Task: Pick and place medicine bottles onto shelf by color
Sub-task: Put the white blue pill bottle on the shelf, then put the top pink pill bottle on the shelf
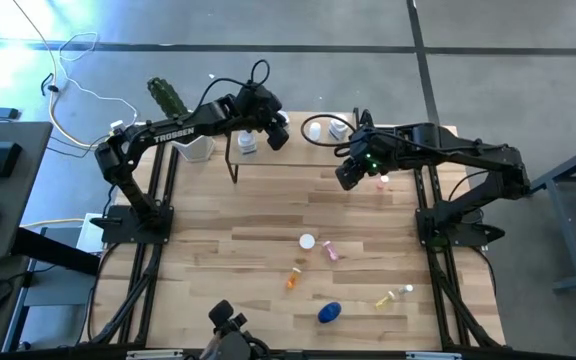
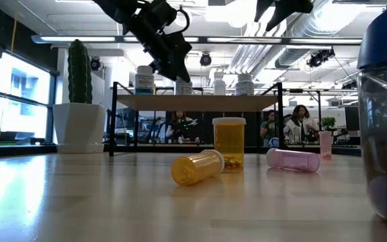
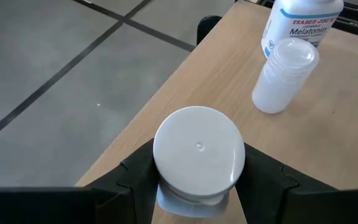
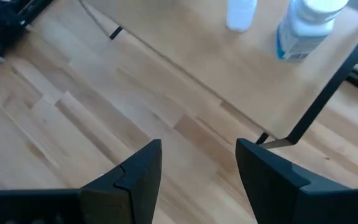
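Fingers of left gripper [image 3: 197, 186] pinch white-capped bottle [image 3: 198, 155] over shelf [image 3: 229, 81].
Orange bottle [image 2: 197, 167] lies on table w/ pills inside; right gripper [image 4: 197, 180] hovers, fingers spread, empty.

2 dark, matte black arms of slim jointed links rise from black frame bases. The left arm [image 1: 173, 130] carries white "TROSSEN" lettering and a looping black cable. The right arm [image 1: 458, 150] shows a green light near its wrist.
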You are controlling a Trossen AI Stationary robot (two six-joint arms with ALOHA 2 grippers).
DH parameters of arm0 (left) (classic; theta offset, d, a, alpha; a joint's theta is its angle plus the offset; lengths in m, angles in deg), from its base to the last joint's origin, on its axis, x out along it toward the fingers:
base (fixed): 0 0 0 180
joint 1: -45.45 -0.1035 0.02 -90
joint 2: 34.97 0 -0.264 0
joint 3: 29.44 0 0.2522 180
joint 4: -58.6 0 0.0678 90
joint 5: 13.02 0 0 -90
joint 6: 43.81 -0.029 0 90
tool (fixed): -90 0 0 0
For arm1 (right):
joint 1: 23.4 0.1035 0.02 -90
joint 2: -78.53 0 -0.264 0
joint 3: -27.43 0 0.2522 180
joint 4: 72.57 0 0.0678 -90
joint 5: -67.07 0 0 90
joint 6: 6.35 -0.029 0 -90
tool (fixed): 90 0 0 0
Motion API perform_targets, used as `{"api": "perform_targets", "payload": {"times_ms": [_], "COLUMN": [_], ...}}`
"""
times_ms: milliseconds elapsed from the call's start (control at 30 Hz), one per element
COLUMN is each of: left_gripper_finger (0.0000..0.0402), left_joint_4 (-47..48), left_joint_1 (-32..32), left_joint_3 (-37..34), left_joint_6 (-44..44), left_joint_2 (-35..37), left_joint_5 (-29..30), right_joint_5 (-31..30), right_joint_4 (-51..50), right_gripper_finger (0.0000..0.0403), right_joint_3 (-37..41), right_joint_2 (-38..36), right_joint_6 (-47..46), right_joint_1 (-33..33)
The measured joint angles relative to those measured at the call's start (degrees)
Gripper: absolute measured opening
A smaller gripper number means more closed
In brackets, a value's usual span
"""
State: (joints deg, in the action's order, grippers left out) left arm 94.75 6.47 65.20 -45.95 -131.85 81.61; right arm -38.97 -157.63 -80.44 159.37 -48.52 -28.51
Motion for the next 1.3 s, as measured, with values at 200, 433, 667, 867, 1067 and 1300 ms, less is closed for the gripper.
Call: {"api": "perform_targets", "payload": {"times_ms": [200,433,667,867,1067,1300], "left_gripper_finger": [0.0198,0.0237,0.0243,0.0243,0.0243,0.0243], "left_joint_4": [0.03,0.03,-0.56,-0.42,0.32,4.41], "left_joint_1": [0.00,-0.02,-0.03,-0.11,0.11,1.81], "left_joint_3": [0.02,0.02,0.00,0.00,0.00,0.00], "left_joint_6": [0.00,0.00,-0.02,-1.05,-1.05,-1.07], "left_joint_2": [0.00,0.09,2.15,6.08,10.92,16.71], "left_joint_5": [0.23,0.61,1.13,2.16,2.46,2.02], "right_joint_5": [2.42,2.49,-2.31,-8.40,-15.77,-21.59], "right_joint_4": [0.00,0.00,-0.25,-0.51,-3.61,-7.62], "right_gripper_finger": [0.0197,0.0197,0.0197,0.0197,0.0197,0.0197], "right_joint_3": [0.00,0.00,0.00,0.00,0.00,9.27], "right_joint_2": [0.00,0.00,-1.26,-5.18,-8.86,-14.43], "right_joint_6": [-0.02,-0.01,1.34,3.57,4.98,0.79], "right_joint_1": [0.00,0.00,0.00,-0.39,-1.71,-6.29]}}
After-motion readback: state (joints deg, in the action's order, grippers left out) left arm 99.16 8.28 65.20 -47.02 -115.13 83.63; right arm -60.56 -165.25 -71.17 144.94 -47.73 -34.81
